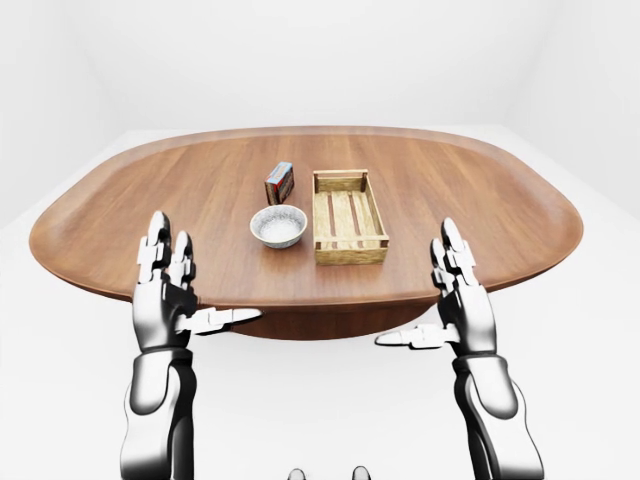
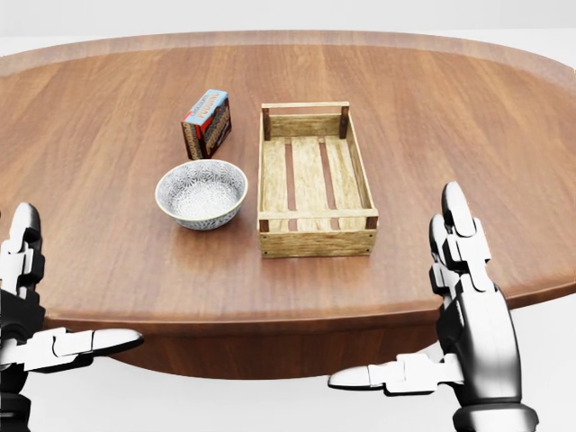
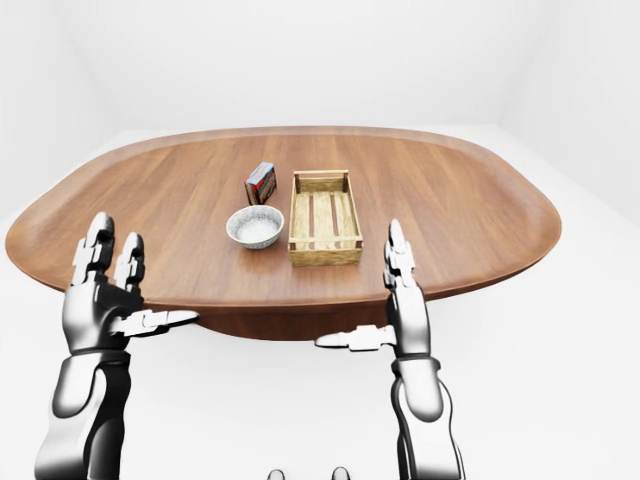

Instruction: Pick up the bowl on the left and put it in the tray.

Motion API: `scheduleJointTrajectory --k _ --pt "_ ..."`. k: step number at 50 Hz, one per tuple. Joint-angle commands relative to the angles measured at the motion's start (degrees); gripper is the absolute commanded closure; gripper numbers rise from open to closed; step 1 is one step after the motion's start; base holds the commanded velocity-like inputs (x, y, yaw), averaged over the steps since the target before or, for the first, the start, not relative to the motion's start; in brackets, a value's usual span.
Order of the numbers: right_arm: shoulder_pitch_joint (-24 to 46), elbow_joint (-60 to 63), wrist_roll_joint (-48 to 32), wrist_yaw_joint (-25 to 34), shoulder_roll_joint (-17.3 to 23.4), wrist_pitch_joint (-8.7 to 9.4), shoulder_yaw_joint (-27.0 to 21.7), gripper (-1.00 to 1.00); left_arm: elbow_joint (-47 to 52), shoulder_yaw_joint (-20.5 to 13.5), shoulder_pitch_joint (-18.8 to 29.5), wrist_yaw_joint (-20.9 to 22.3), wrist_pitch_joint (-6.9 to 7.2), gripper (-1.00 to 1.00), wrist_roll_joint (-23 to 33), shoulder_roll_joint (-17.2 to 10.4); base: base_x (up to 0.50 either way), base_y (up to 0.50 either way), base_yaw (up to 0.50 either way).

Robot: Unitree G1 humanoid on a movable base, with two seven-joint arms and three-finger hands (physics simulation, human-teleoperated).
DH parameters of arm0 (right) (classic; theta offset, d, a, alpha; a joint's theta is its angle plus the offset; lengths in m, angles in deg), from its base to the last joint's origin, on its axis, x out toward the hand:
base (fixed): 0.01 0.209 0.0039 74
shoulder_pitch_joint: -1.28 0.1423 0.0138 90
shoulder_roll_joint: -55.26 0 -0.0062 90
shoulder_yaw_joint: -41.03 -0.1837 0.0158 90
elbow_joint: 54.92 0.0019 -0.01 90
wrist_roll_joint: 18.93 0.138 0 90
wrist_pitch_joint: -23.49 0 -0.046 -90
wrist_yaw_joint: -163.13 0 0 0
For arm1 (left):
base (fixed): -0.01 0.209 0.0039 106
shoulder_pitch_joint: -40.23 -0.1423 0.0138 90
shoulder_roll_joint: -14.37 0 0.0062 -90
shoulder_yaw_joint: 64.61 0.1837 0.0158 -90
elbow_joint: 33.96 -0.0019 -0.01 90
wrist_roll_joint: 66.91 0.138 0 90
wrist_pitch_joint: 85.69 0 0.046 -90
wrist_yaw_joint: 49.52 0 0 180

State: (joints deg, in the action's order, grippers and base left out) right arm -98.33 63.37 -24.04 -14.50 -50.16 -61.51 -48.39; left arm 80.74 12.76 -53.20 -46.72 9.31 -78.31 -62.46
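nothing of the task looks done yet. the left hand (image 1: 165,295) hangs off the tabletop's near edge, toward its left end, with its fingers straight, spread and holding nothing, well apart from the bowl (image 2: 201,193). the bowl rests upright on the table (image 2: 99,243), about midway along and nearer the near edge than the far one. it is just left of the tray (image 2: 317,241) and not touching it. a small box (image 2: 207,122) lies just beyond the bowl, toward the far edge. the tray is empty. the right hand (image 1: 458,305) also hangs off the near edge, right of the tray, fingers extended and empty. by my judgement the whole job remains: reach, grasp, lift over the tray's wall, release. in the head view the left hand is cut off by the left border, so only part of it shows. the box's print is too small to read. i cannot tell whether the box and bowl touch.
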Motion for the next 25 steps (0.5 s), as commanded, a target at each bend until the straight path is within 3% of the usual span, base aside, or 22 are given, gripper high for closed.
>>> scheduleJointTrajectory --k 1,25 --pt "-2.02 5.07 -0.75 -0.32 -0.47 0.00 1.28 -1.00 -5.34 0.48 1.26 0.28 0.00 -1.00 -0.50 -0.32 0.00 0.50 0.00" --pt "-2.30 3.94 0.15 -0.68 -0.51 0.00 1.18 -1.00 -3.78 0.31 0.45 0.46 0.00 -1.00 -0.61 -0.01 0.00 0.50 0.00"
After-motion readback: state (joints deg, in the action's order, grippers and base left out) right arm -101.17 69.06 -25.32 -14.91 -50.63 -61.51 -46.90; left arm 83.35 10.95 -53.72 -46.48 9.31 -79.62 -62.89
